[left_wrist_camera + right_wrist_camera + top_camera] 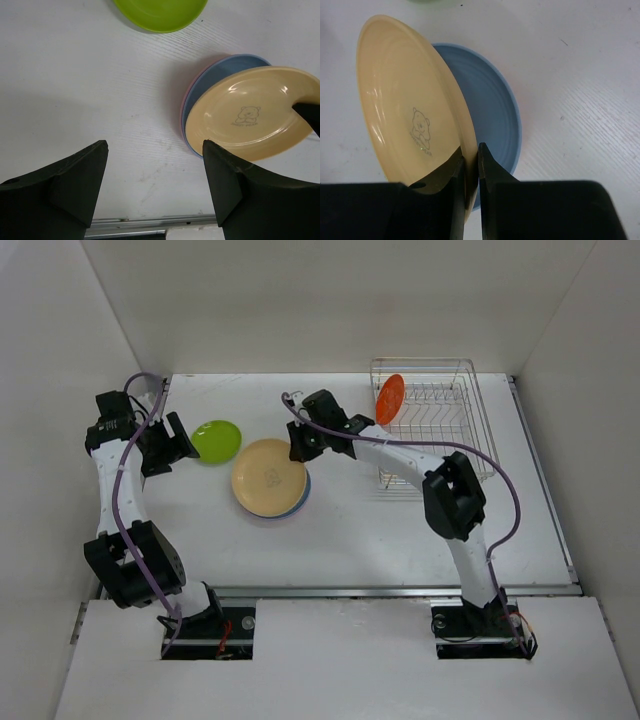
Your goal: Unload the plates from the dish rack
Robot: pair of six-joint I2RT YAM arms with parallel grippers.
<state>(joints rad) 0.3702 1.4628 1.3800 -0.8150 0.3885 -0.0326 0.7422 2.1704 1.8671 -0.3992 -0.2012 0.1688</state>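
My right gripper (pixel 298 445) (pixel 471 160) is shut on the rim of the cream-yellow plate (pixel 268 477) (pixel 405 100) and holds it tilted over the blue plate (pixel 301 502) (pixel 495 110). The blue plate lies on a pink plate whose edge shows in the left wrist view (pixel 189 95). The lime green plate (pixel 216 440) (pixel 160 12) lies flat on the table at the left. The orange plate (pixel 390 398) stands upright at the left end of the silver wire dish rack (pixel 470 400). My left gripper (pixel 178 448) (pixel 155 170) is open and empty beside the green plate.
White walls enclose the table on three sides. A metal rail (pixel 400 591) runs along the table's near edge. Purple cables (pixel 125 500) hang along both arms.
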